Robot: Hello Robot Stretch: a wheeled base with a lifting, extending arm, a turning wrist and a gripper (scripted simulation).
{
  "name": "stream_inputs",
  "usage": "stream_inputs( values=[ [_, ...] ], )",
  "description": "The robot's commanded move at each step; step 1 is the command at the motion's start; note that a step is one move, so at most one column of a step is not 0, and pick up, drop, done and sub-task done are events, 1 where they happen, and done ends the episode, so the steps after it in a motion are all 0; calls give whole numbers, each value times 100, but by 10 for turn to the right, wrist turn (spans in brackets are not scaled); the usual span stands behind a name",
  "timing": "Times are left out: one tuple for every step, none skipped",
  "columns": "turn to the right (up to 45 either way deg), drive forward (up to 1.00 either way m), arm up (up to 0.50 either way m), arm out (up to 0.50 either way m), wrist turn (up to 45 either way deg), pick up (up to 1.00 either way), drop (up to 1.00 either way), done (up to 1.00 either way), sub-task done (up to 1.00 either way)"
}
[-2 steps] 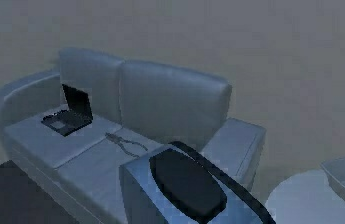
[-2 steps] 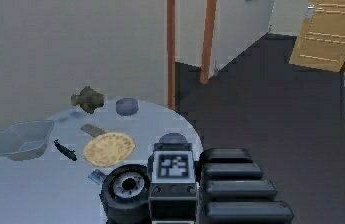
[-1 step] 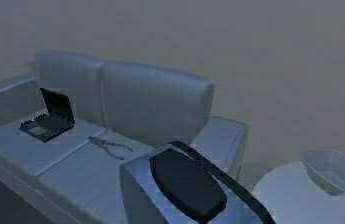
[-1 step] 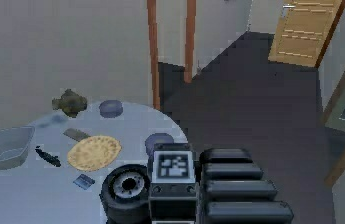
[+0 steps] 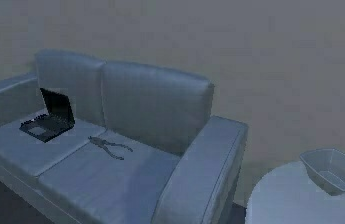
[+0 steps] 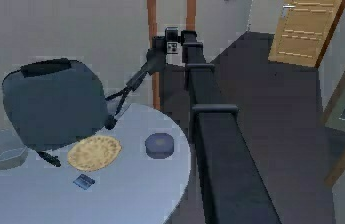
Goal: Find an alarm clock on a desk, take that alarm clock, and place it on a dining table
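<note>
A small dark grey round thing (image 6: 160, 146) lies on the round white table (image 6: 140, 190); its shape is too vague to name. My arm (image 6: 215, 130) reaches out along the table's right side. The gripper (image 6: 113, 112) points down and left over the tabletop, next to a bulky dark rounded object (image 6: 50, 105). With these things at and behind its far end, I cannot tell whether it holds anything.
On the table also lie a flat tan disc (image 6: 93, 153), a grey bowl (image 6: 0, 150) and a small dark card (image 6: 83, 181). A wooden door (image 6: 305, 35) stands far right. A grey sofa (image 5: 130, 130) carries a laptop (image 5: 48, 112); the table's edge (image 5: 280, 200) and the bowl (image 5: 332, 168) appear at lower right.
</note>
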Motion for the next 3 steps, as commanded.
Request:
stream_inputs(
  values=[
    [0, 0, 0, 0, 390, 0, 0, 0, 0],
    [0, 0, -8, 0, 0, 0, 0, 0, 0],
    [0, 0, -32, 0, 0, 0, 0, 0, 0]
  ],
)
